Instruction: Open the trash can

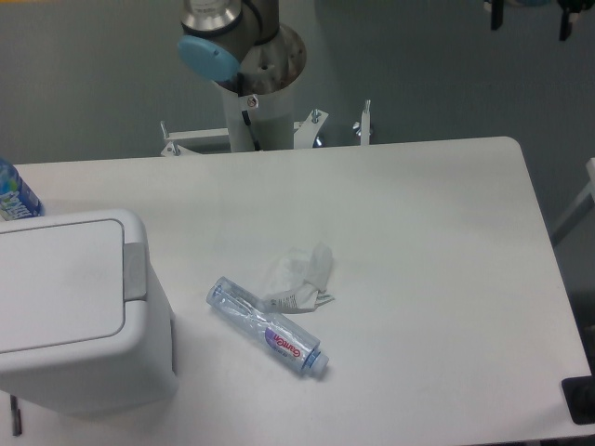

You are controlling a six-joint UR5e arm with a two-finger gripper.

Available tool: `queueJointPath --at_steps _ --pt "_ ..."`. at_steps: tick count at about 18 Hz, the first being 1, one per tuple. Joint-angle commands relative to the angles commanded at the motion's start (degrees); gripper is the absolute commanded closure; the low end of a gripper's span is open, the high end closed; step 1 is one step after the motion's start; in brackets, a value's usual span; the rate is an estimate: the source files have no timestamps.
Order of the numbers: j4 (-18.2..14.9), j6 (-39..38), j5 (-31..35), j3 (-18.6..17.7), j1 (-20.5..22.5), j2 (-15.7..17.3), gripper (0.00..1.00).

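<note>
The trash can (70, 311) is a large white boxy bin at the table's front left corner. Its flat lid panel lies shut, with a grey tab (135, 271) on its right side. Only two dark fingertips of my gripper (528, 14) show, at the top right edge of the view. They stand wide apart with nothing between them, high above the far right of the table and far from the can. The arm's base column (253, 102) rises behind the table's back edge.
A crushed clear plastic bottle (268, 327) lies on the table just right of the can, with a crumpled white wrapper (302, 274) beside it. A blue-labelled bottle (14, 195) peeks in at the left edge behind the can. A dark object (581, 401) sits at the front right corner.
</note>
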Motion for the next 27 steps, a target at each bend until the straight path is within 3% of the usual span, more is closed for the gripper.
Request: queueJointPath --at_steps 8,12,15,19,27 --pt "0.1 -2.6 -0.1 -0.4 -0.2 -0.1 0.0" --pt "0.2 -11.8 -0.8 -0.3 -4.0 -0.6 0.0" --pt "3.1 -19.3 -1.8 -0.4 -6.1 -0.6 0.0" --pt "4.0 -32.9 -1.6 -0.6 -10.4 -0.7 0.0" --pt "4.1 -60.7 -1.8 1.0 -24.2 -4.4 0.0"
